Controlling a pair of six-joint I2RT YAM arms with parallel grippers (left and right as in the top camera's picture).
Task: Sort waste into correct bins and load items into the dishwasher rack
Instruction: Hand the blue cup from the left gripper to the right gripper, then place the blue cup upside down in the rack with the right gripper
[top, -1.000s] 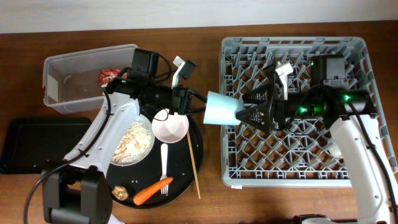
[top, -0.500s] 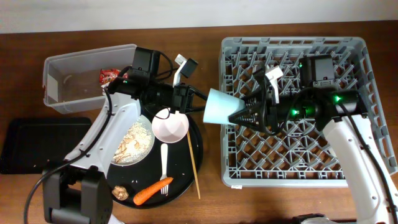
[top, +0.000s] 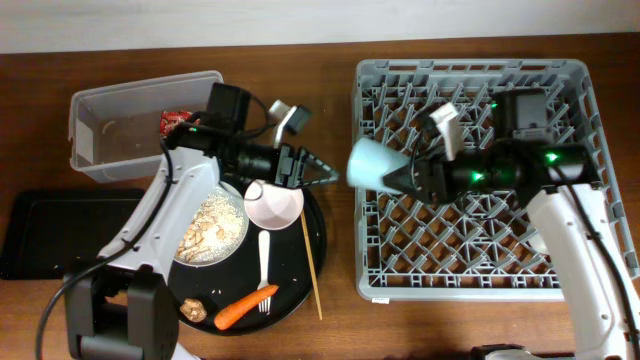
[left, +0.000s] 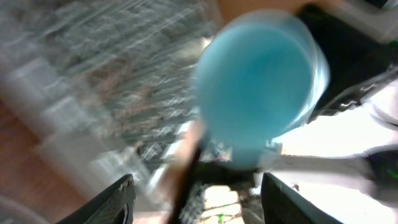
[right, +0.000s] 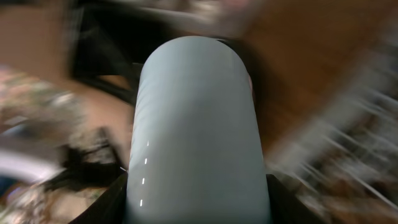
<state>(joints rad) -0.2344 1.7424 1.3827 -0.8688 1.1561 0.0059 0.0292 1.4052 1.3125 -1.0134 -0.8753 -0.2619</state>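
My right gripper (top: 410, 177) is shut on the light blue cup (top: 368, 164), held on its side above the left edge of the grey dishwasher rack (top: 570, 75); in the right wrist view the cup (right: 196, 124) fills the space between the fingers. My left gripper (top: 322, 176) stands open and empty just left of the cup, over the bare wood between the round black tray (top: 312, 268) and the rack. The left wrist view shows the cup's blue bottom (left: 258, 87) ahead of open jaws. The red wrapper (top: 176, 122) lies in the clear tub (top: 100, 160). On the round tray sit the pink bowl (top: 274, 204), the white plate with scraps (top: 212, 228), a carrot (top: 244, 308), a white fork (top: 265, 255) and a chopstick (top: 312, 265).
A shallow black rectangular tray (top: 50, 232) lies at the far left. A food scrap (top: 193, 310) sits at the round tray's front edge. A cream cup (top: 540, 240) shows in the rack behind my right arm. Both wrist views are motion-blurred.
The blue cup passed from my left gripper to my right. The left gripper opened and drew back left; the right closed on the cup and carried it slightly right toward the rack.
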